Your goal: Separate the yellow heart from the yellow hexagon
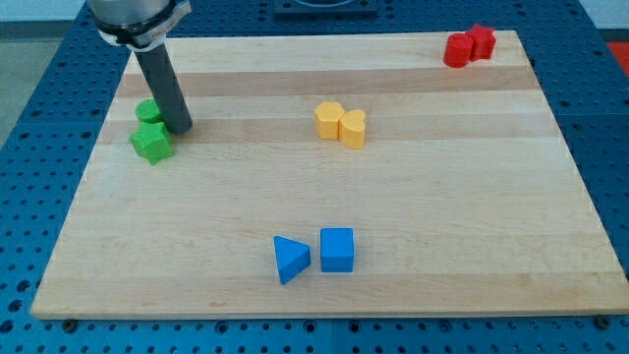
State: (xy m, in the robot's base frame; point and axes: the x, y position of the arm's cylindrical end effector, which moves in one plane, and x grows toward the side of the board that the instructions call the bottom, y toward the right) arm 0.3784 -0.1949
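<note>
The yellow hexagon (328, 119) and the yellow heart (353, 128) sit touching each other a little above the board's middle, the heart on the right. My tip (180, 128) is far to their left, at the left side of the board, right beside two green blocks: a green star-like block (151, 143) just left and below the tip, and a green round block (147, 110) partly hidden behind the rod.
Two red blocks (467, 45) touch at the board's top right corner. A blue triangle (290, 259) and a blue cube (336, 249) lie close together near the bottom middle. The wooden board (472, 197) lies on a blue perforated table.
</note>
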